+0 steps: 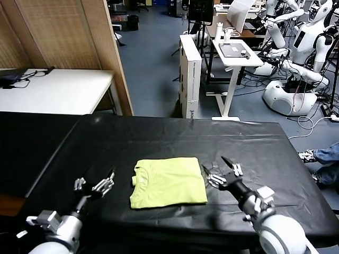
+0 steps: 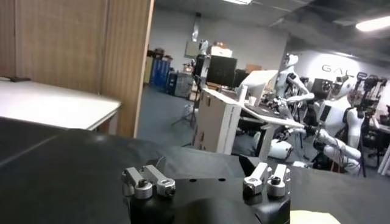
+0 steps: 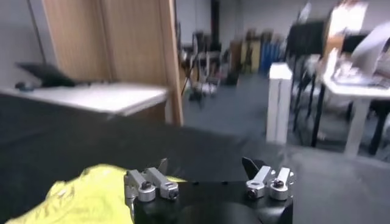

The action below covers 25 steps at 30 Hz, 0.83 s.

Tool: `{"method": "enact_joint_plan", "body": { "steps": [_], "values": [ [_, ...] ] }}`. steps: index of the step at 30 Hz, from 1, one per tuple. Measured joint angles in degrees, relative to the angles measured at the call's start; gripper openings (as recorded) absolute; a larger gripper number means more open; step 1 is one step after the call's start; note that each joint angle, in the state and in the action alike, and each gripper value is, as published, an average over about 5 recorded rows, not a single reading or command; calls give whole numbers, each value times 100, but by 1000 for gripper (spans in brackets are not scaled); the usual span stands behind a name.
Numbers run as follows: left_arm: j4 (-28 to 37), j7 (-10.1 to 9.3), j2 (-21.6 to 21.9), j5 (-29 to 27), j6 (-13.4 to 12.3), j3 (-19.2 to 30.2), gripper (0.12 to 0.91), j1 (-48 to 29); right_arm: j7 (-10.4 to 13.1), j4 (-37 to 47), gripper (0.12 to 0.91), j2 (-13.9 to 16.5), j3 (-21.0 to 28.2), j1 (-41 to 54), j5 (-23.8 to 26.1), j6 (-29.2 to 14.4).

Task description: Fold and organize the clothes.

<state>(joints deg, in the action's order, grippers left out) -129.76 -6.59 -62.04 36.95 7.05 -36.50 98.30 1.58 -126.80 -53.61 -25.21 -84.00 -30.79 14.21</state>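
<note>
The lime yellow-green T-shirt (image 1: 168,182) lies folded into a rough rectangle on the black table (image 1: 159,137), collar toward the left side. My right gripper (image 1: 215,166) is open and empty, just beside the shirt's right edge, well above the table. In the right wrist view the shirt (image 3: 79,195) shows beside the open gripper (image 3: 206,164). My left gripper (image 1: 100,180) is open and empty, a little to the left of the shirt, apart from it. In the left wrist view its gripper (image 2: 204,165) spreads over bare black cloth, and a corner of the shirt (image 2: 311,217) shows at the edge.
A white table (image 1: 53,90) and a wooden partition (image 1: 74,32) stand at the back left. Beyond the far edge are a white box (image 1: 189,69), a small white stand table (image 1: 235,58) and white robots (image 1: 296,58). A person's leg (image 1: 326,164) is at the right.
</note>
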Motion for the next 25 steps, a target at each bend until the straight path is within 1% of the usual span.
{"method": "enact_joint_plan", "body": {
  "steps": [3, 6, 14, 18, 21, 25],
  "values": [
    [-8, 15, 38, -16, -121, -85, 907, 230, -51, -143, 907, -100, -374, -537, 162, -383],
    [-42, 25, 54, -36, -200, -159, 907, 460, -40, -283, 907, -206, -735, -996, 300, -707],
    [-167, 23, 105, -73, -185, -397, 907, 1006, -11, -510, 907, -508, -1443, -1879, 756, -1299],
    [-200, 76, 105, -90, -187, -537, 907, 1248, -3, -558, 907, -619, -1596, -2151, 826, -1426],
    [-203, 152, 72, -111, -209, -648, 907, 1414, 4, -599, 907, -675, -1622, -2244, 867, -1442],
    [-209, 195, 15, -141, -240, -750, 907, 1560, 3, -635, 907, -721, -1633, -2294, 885, -1445]
  ]
}}
